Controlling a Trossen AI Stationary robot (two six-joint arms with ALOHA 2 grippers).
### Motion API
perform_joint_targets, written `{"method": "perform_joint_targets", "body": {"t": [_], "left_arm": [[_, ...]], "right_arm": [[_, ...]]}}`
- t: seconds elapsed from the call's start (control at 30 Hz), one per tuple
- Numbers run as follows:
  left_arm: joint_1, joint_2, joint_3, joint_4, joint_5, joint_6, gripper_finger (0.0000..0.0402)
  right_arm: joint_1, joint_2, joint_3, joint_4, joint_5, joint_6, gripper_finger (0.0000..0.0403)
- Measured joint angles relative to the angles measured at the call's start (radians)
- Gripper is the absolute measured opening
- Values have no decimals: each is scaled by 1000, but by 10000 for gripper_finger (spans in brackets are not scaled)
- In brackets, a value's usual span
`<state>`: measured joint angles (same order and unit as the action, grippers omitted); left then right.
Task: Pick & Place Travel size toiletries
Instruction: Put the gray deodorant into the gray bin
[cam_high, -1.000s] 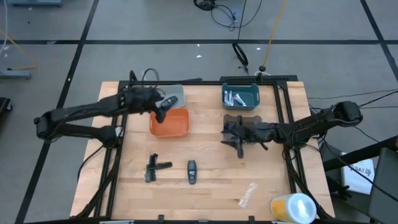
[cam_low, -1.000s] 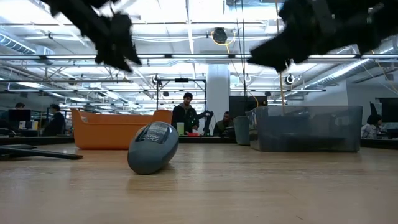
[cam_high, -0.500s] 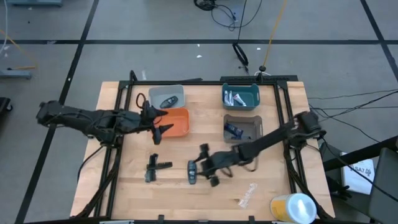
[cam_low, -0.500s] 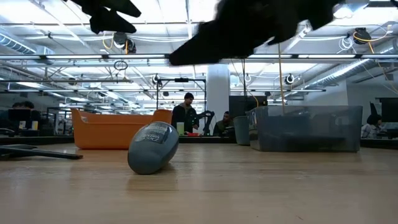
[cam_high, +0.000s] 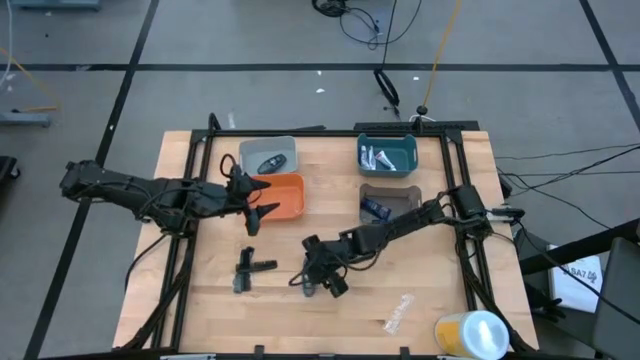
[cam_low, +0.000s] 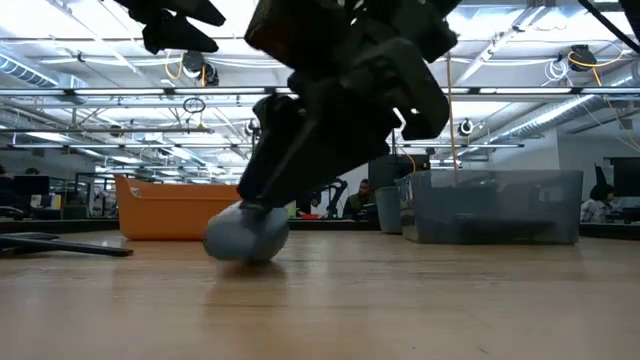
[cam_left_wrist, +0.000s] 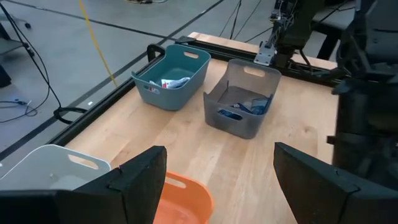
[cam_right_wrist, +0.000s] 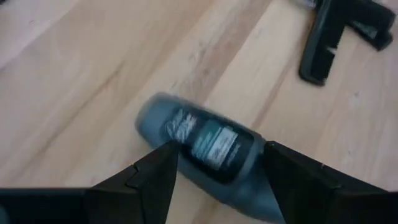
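Wooden slatted table (cam_high: 430, 260) on a dark frame, grey floor around it, open workshop beyond in the low view. Nearest edge, right: clear crinkled wrapper (cam_high: 398, 312) and a yellow-and-white cylinder (cam_high: 470, 333), neither part of the job. Middle band near: dark grey oval piece (cam_high: 309, 285) lying flat on the bare wood, long axis running roughly near-to-far in the high view. Right tool (cam_high: 318, 275) is down over it; right wrist view shows the oval piece (cam_right_wrist: 208, 149) directly ahead between the two fingers (cam_right_wrist: 149, 177), fingers spread wide either side, no squeeze visible yet, the long axis slanted across the gap rather than square to it. Low view has the right tool (cam_low: 262, 195) reaching table level at the piece. Left of that, black stick-shaped pieces (cam_high: 248, 270) lie together on the wood, just beside the oval. Left tool (cam_high: 255, 205) hangs over the left side of the orange bin (cam_high: 283, 200), fingers wide, nothing in them; it is farther from the oval than the right tool. Farther back: grey-white bin (cam_high: 285, 148) with a second dark oval inside, dark grey bin (cam_high: 408, 210) holding a blue tube, teal bin (cam_high: 405, 145) with silvery-white tubes. Likely next call: close on the oval across its narrow width.
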<state>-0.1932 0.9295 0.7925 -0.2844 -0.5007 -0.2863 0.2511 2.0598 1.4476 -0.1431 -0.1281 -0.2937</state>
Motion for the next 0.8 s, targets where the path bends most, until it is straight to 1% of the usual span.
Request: {"method": "perform_joint_targets", "body": {"t": [0.17, 0.3, 0.37, 0.47, 0.57, 0.7, 0.8], "left_arm": [[3, 0, 0, -2, 0, 3, 292], [3, 0, 0, -8, 0, 2, 292], [3, 0, 0, -21, 0, 3, 292], [3, 0, 0, -33, 1, -3, 292], [3, 0, 0, -36, 1, -9, 292], [3, 0, 0, -37, 3, -11, 292], [3, 0, 0, -48, 3, -7, 292]], "right_arm": [[-29, 0, 0, -82, -6, -59, 227], [-39, 0, -1, -171, 0, -9, 223], [-39, -1, -1, -185, 26, 21, 222], [-34, 0, -16, -163, 74, 47, 223], [-33, 0, -52, -106, 74, 65, 219], [-35, -4, -115, -13, 75, 123, 198], [-36, -5, -152, 25, 76, 149, 197]]}}
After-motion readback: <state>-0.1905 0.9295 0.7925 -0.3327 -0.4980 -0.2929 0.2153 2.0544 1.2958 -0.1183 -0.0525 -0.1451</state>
